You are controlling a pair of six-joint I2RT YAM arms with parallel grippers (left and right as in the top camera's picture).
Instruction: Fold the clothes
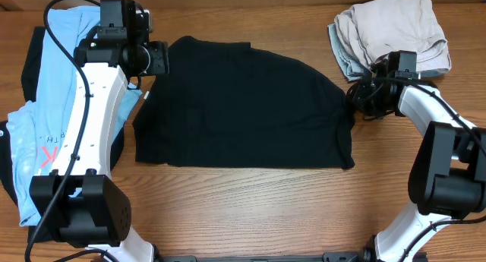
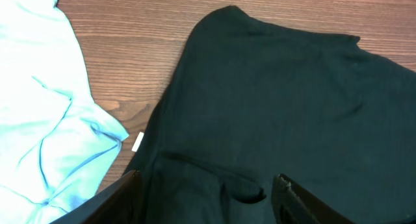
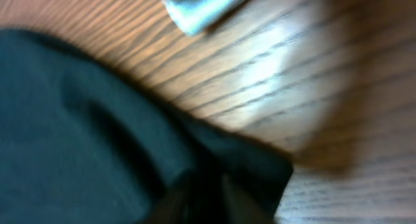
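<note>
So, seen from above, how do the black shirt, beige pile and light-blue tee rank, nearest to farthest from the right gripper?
From the right gripper:
1. black shirt, its right edge at the gripper.
2. beige pile, top right corner.
3. light-blue tee, far left.

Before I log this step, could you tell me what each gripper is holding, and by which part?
The left gripper is open, holding nothing. The right gripper appears to pinch the black shirt at its right edge; that view is blurred.

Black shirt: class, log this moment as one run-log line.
black shirt spread on table | left gripper open over it | right gripper pinching its edge
</note>
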